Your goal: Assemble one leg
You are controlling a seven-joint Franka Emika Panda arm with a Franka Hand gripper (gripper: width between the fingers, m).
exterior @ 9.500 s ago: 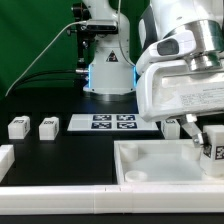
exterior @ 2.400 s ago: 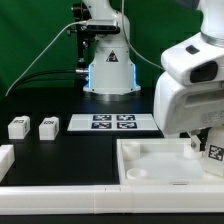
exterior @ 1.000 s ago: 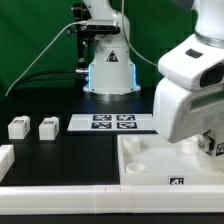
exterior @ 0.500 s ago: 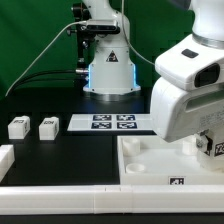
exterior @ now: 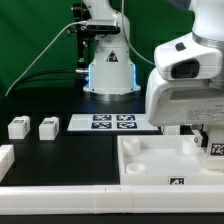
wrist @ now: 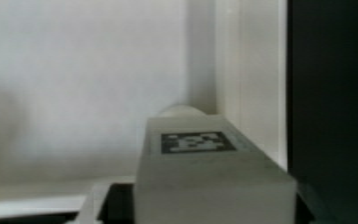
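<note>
My gripper point(exterior: 207, 140) is at the exterior view's right, low over the right end of the large white tray point(exterior: 150, 166), mostly hidden by the arm's white body. It is shut on a leg point(exterior: 214, 149), a small white peg whose square tag shows beside the fingers. In the wrist view the leg point(wrist: 201, 165) stands upright between the jaws, tag point(wrist: 201, 142) facing the camera, over the tray's inner floor point(wrist: 69, 90) next to its wall. Whether the leg's lower end touches the tray is hidden. Two more legs point(exterior: 17, 127) point(exterior: 47, 127) lie on the table at the left.
The marker board point(exterior: 112, 123) lies in the middle of the black table in front of the robot base point(exterior: 108, 72). A white part's corner point(exterior: 5, 157) shows at the left edge. A white rail runs along the front.
The arm came down over the tray's right end with the leg, and its body has since turned. The leg stays at the same spot; the two left legs have not moved.
</note>
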